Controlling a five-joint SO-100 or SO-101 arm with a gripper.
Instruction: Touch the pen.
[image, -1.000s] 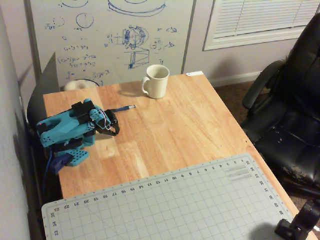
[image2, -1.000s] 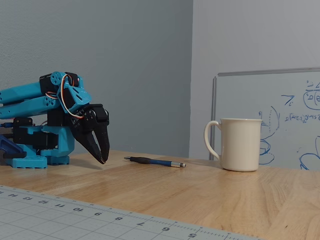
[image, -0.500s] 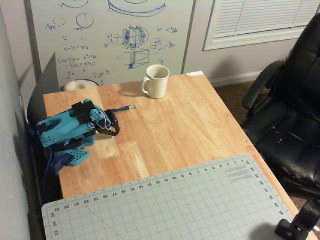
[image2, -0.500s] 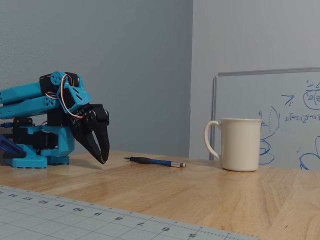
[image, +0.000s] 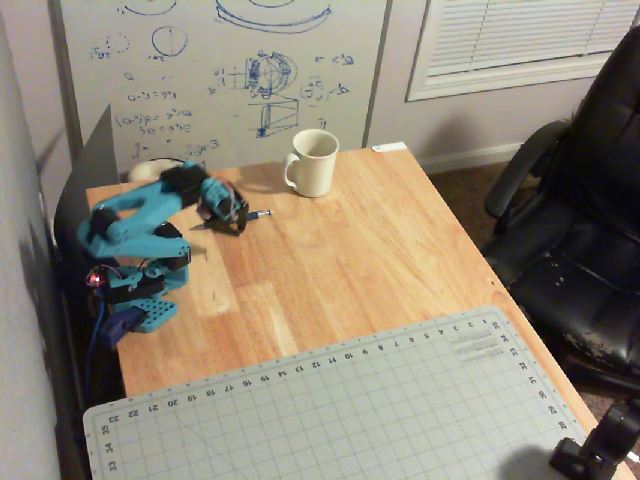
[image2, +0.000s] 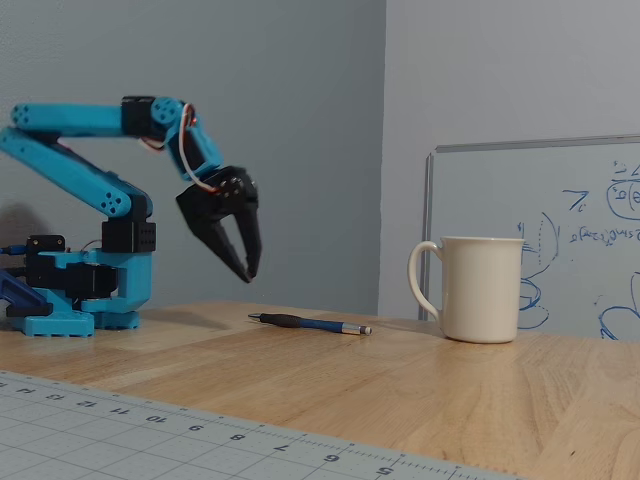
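Observation:
The pen (image2: 305, 322) is thin and dark with a silvery back end, and lies flat on the wooden table (image2: 420, 380), tip away from the mug. In a fixed view its back end (image: 259, 214) sticks out to the right from under the gripper. The black gripper (image2: 249, 276) on the blue arm (image2: 80, 165) points down. It hangs a little above the pen's left end without touching it. Its jaws stand only slightly apart, tips nearly together, with nothing between them. From above, the gripper (image: 238, 226) covers the middle of the pen.
A cream mug (image: 313, 162) (image2: 480, 290) stands upright to the right of the pen. A grey cutting mat (image: 330, 410) covers the near part of the table. A whiteboard (image: 220, 70) stands behind, and a black office chair (image: 580, 220) at the right.

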